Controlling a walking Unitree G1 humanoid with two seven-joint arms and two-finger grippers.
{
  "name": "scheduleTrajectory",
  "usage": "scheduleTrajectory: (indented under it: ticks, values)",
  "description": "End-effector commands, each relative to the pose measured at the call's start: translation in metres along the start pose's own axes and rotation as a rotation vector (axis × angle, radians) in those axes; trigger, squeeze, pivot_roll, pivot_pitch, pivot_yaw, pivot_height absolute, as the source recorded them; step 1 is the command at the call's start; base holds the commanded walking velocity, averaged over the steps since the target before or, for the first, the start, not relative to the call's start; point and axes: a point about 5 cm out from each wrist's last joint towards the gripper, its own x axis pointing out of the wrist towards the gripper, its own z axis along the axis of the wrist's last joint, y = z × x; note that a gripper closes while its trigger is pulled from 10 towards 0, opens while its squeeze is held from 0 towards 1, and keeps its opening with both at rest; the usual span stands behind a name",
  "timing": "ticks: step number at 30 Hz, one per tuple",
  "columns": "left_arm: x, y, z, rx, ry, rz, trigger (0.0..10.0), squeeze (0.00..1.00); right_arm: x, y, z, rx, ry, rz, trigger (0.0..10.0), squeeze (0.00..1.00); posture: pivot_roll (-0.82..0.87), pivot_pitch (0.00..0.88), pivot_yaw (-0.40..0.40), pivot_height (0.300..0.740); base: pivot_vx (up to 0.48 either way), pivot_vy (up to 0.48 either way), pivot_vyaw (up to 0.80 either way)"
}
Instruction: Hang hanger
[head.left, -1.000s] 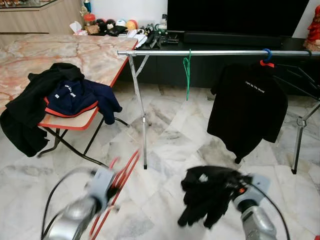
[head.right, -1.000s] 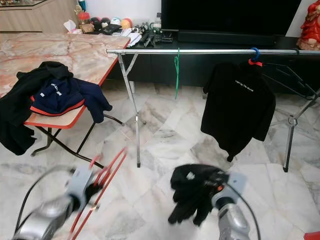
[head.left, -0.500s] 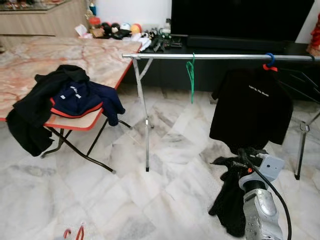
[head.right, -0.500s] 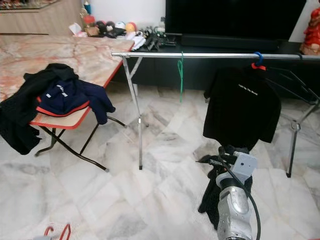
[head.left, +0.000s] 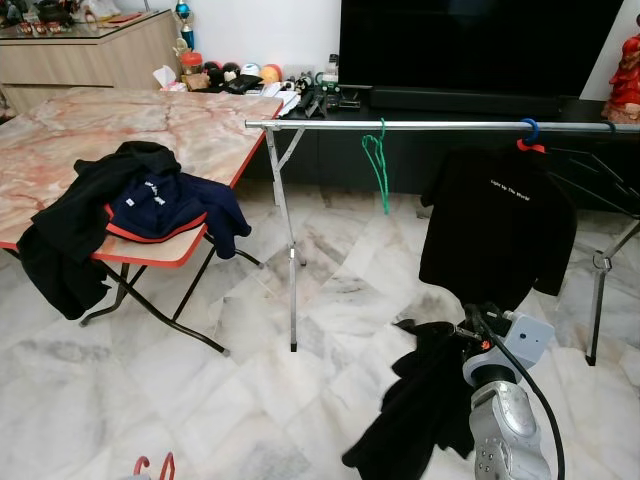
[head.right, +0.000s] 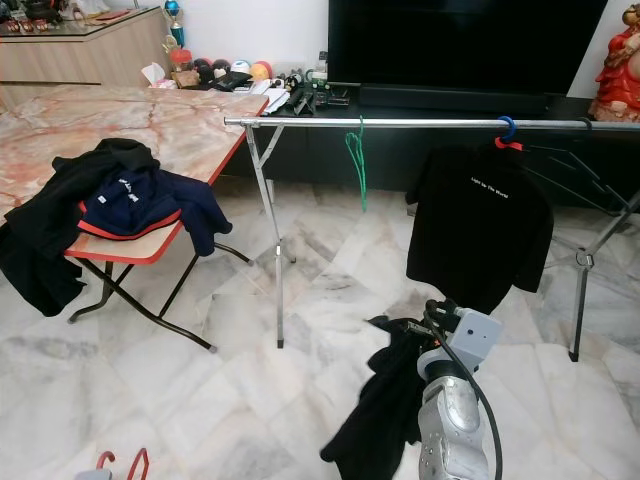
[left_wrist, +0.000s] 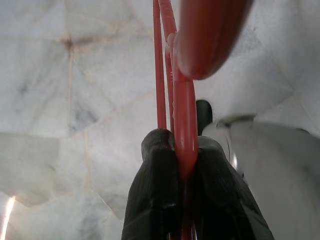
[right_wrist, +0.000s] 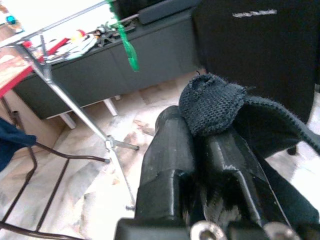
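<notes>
A marble floor was seen across the room, with a marble-topped folding desk at the robot's left, and a heap of black and navy clothes was draped over the desk's near corner. A long metal clothes rail on tripod legs was stretched in front of a dark television cabinet. From the rail's right part a black T-shirt was hung on a hanger with a blue hook, and nearer the middle an empty green hanger was hung. Low on the right, the silver right arm was raised, and the right tool was closed on a fold of a black garment, which was hung down from it toward the floor, below and in front of the T-shirt. At the lower left edge of the head views, the hook of a red hanger was just visible. In the left wrist view, the left tool was closed on the red hanger, its bar being pinched between the two black fingers above the pale floor tiles, well apart from the rail.
</notes>
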Motion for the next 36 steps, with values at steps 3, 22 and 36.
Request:
scheduleTrajectory:
  ticks: [3, 22, 36]
  values:
    - [-0.001, 0.002, -0.008, 0.0, 0.027, 0.011, 10.0, 0.0, 0.001, 0.013, 0.01, -0.014, -0.037, 0.042, 10.0, 0.0, -0.02, 0.0, 0.018, 0.74, 0.0, 0.48, 0.0]
    - [-0.001, -0.002, -0.016, -0.005, 0.046, 0.002, 10.0, 0.0, 0.004, 0.02, 0.012, -0.032, -0.034, 0.053, 10.0, 0.0, -0.02, 0.0, 0.02, 0.74, 0.0, 0.48, 0.0]
    - [-0.001, 0.003, -0.009, -0.012, 0.034, 0.024, 10.0, 0.0, 0.014, 0.014, 0.028, -0.055, -0.067, 0.041, 10.0, 0.0, 0.01, 0.0, 0.001, 0.74, 0.0, 0.48, 0.0]
